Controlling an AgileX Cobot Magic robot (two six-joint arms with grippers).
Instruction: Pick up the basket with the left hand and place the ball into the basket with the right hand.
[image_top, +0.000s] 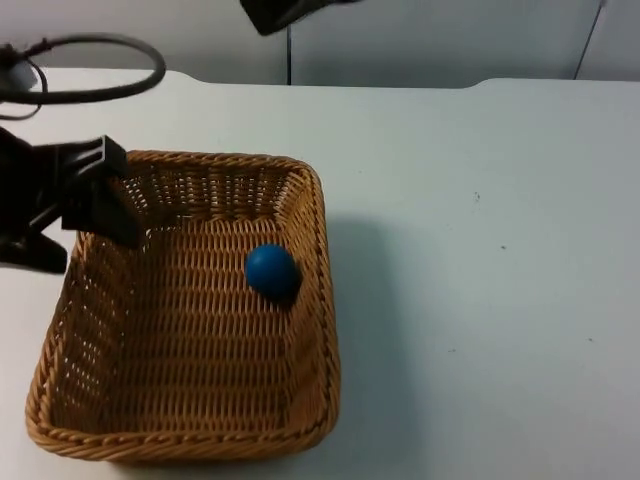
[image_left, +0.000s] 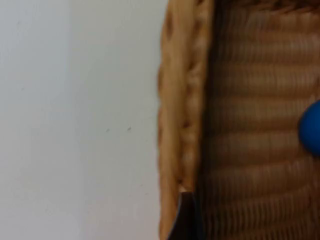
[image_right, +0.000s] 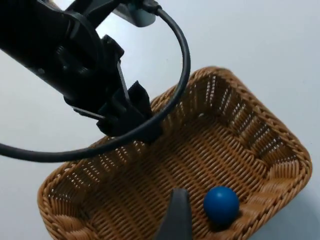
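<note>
A woven wicker basket (image_top: 325, 300) takes up the left half of the table in the top view. A blue ball (image_top: 270, 269) lies inside it, near the right wall. My left gripper (image_top: 98, 215) is shut on the basket's rim at the far left corner. The left wrist view runs along that rim (image_left: 185, 100), with one black fingertip (image_left: 186, 215) against it and the ball (image_left: 312, 127) at the edge. My right gripper (image_right: 175, 222) hangs high over the basket (image_right: 295, 155), apart from the ball (image_right: 221, 205), and looks down on the left gripper (image_right: 130, 117).
The white table (image_top: 480, 250) stretches to the right of the basket, which casts a soft shadow (image_top: 365, 300) onto it. A grey partition wall (image_top: 430, 40) closes the far side. The right arm's black end (image_top: 285, 12) juts in above.
</note>
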